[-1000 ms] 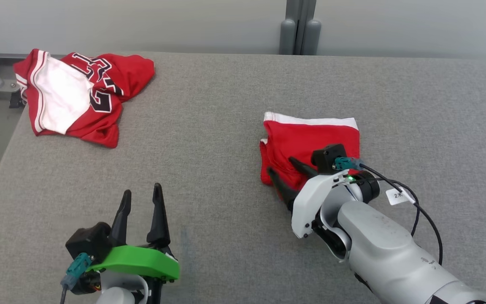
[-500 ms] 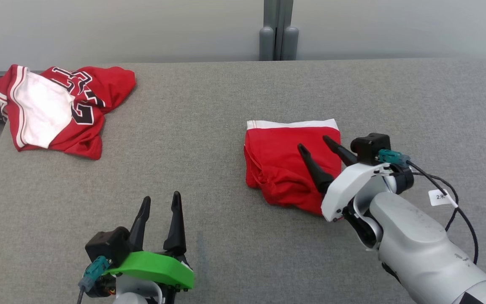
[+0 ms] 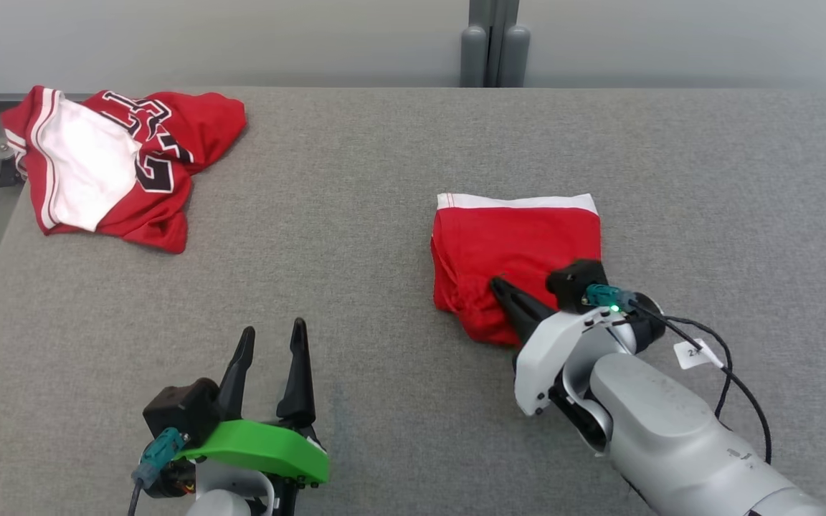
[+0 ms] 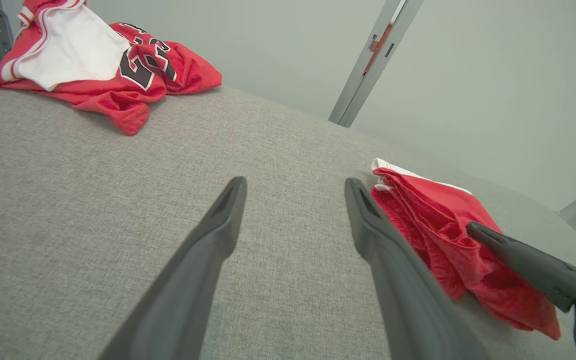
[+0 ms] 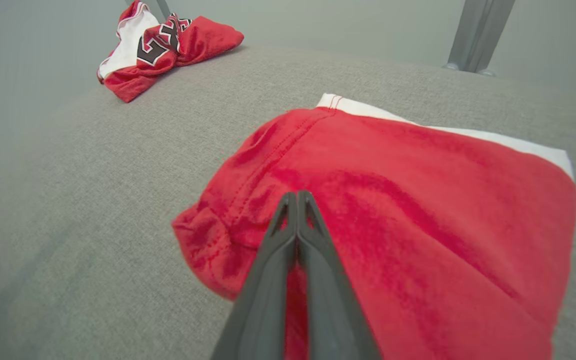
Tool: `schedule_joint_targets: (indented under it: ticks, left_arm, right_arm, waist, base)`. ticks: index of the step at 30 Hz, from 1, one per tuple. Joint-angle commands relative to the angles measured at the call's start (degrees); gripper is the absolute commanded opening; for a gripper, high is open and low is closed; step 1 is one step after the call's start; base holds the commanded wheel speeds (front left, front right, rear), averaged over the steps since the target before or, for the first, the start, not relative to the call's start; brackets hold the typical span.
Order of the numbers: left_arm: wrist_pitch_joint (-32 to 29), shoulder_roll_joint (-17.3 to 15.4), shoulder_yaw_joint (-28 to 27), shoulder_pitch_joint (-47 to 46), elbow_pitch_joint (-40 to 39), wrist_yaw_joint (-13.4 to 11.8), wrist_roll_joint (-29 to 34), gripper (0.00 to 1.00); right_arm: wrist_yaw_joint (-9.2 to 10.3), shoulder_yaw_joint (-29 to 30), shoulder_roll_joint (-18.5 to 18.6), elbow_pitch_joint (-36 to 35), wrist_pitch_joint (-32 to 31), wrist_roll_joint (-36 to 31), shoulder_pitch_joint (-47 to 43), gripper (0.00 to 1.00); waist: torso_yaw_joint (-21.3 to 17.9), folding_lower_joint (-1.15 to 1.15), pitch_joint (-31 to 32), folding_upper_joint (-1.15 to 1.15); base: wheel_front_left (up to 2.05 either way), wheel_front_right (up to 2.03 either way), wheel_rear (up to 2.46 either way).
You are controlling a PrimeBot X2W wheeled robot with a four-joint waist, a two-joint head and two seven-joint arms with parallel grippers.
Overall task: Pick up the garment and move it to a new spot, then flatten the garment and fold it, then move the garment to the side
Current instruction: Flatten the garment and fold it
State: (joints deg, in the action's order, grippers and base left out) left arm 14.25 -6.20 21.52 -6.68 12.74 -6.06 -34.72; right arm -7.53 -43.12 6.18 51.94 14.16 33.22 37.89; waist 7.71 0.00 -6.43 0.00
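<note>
The folded red garment (image 3: 517,240) with a white band along its far edge lies flat on the grey table (image 3: 355,215), right of centre. My right gripper (image 3: 500,287) is shut, its fingers pressed together and lying over the garment's near left part; in the right wrist view the gripper (image 5: 296,196) has no cloth visible between the tips, with the garment (image 5: 418,200) spread beneath. My left gripper (image 3: 269,335) is open low at the front left, apart from the garment, which sits to the right of its fingers (image 4: 428,220).
A crumpled red and white jersey (image 3: 119,161) with black numbers lies at the table's far left corner. Grey posts (image 3: 492,43) stand behind the far edge against a pale wall. The right arm's cable and tag (image 3: 696,352) hang beside its wrist.
The right gripper's fingers, spread over the garment half a second ago, have shut and drawn back toward its near left edge. The head camera shifted slightly. The left gripper stayed put.
</note>
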Motion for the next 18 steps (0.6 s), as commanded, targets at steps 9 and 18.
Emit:
schedule_joint_targets:
  ticks: [9, 18]
  left_arm:
    - [0.47, -0.18, -0.82, -1.30, 0.17, -0.02, -0.16, 1.00]
    - [0.73, -0.37, -1.49, -1.83, 0.23, 0.37, 0.31, 1.00]
  right_arm:
    - [0.08, -8.00, -2.55, 1.54, -1.47, 3.19, 1.11, 0.00]
    - [0.08, -8.25, -2.42, -0.11, 0.89, 4.13, 3.65, 0.33]
  waist:
    - [1.97, 0.00, -1.10, 0.00]
    - [-0.21, 0.00, -0.40, 0.00]
  base:
    - [0.00, 0.00, 0.00]
    - [0.00, 0.00, 0.00]
